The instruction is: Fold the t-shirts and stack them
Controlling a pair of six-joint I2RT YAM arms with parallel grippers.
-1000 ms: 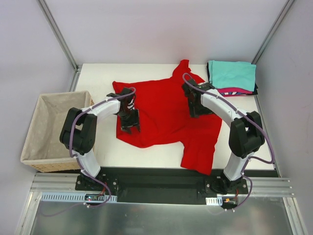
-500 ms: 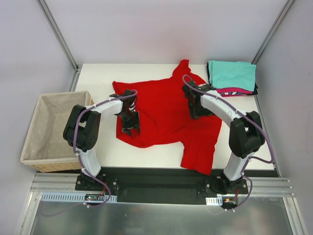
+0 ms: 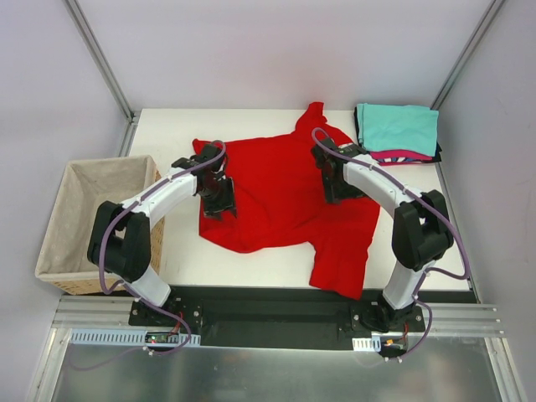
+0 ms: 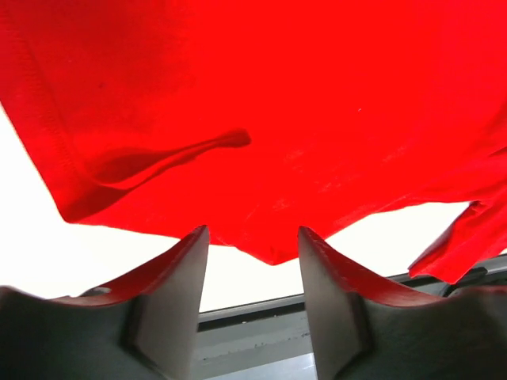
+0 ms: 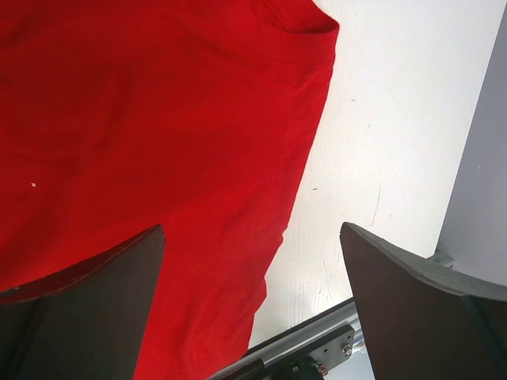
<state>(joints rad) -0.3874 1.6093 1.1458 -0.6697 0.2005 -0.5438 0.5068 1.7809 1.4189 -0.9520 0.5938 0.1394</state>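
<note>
Rumpled red t-shirt [image 3: 280, 193] near folded stack [image 3: 398, 127]

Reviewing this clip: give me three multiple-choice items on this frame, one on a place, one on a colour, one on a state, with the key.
1. Where on the table is the folded stack?
A. far right corner
B. near left corner
C. centre

2. What colour is the stack's top shirt?
A. black
B. yellow
C. teal

3. The right gripper is:
A. shut on a sleeve
B. open above the red t-shirt
C. shut on the stack

Key: 1 A, the top view shows the pile at the far right. 2 C, teal cloth covers the pile. 3 B, its fingers stand wide apart over the red cloth.
</note>
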